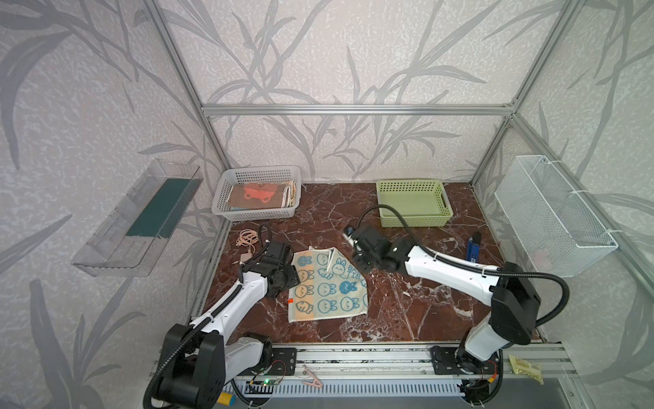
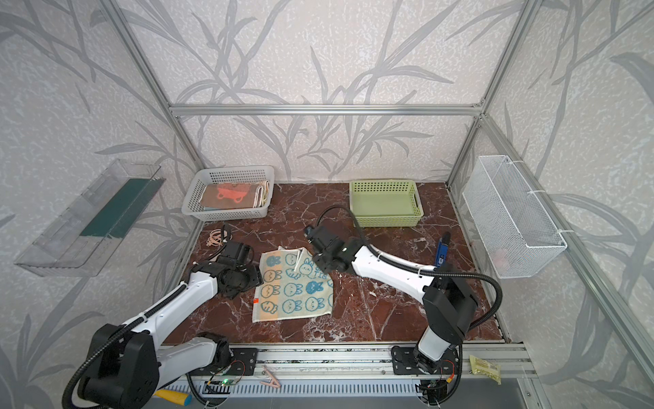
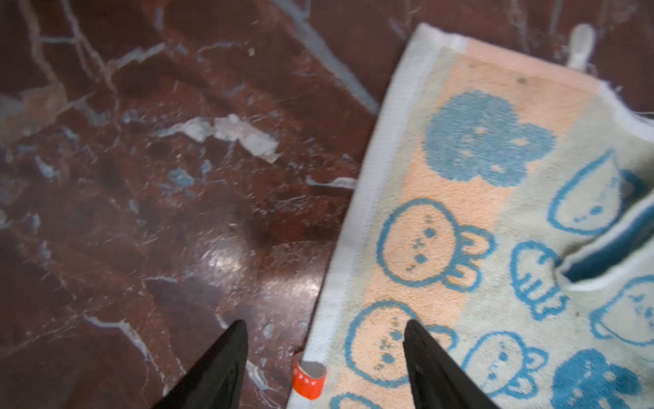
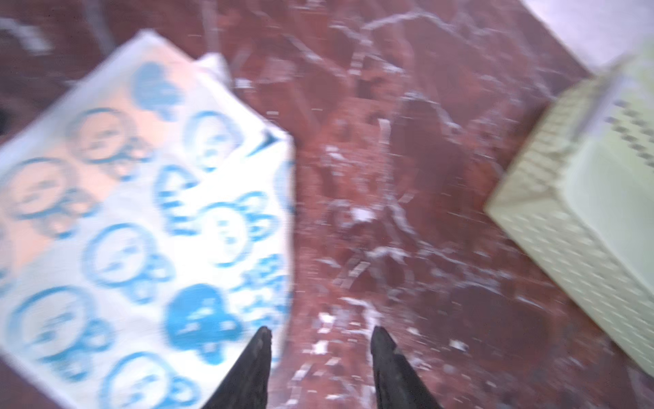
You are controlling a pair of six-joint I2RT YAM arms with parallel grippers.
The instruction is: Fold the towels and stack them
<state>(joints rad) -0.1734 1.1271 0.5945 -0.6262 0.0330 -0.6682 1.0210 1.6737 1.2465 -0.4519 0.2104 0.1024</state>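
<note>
Although the towel [image 1: 327, 288] is lying mostly flat in the middle of the tabletop [image 1: 407, 308], its far right corner is doubling back over the bunny print, so it is not sitting square for a fold. It is looking soft, light and limp to me, the sort of terry cloth that is going to sag and drag rather than hold a shape, and I am guessing it is best pinched at a hemmed edge or corner, where the white border is giving the fingers something firm. The left gripper [image 3: 325, 324] is hovering at the towel's left edge near the red tag [image 3: 308, 379], its jaws apart, one finger over the cloth and one over bare tabletop, holding nothing. The right gripper [image 4: 322, 330] is hanging just beside the right edge, jaws apart as well, with only marble between them. Folded towels [image 1: 253, 196] are sitting in the white basket [image 1: 260, 170] at the far left, and the green basket [image 1: 410, 182] at the far right is standing empty. A coiled cable [image 1: 247, 237] is lying close behind the left arm and a blue object [image 1: 472, 248] is lying well off to the right; neither is crowding the towel itself.
</note>
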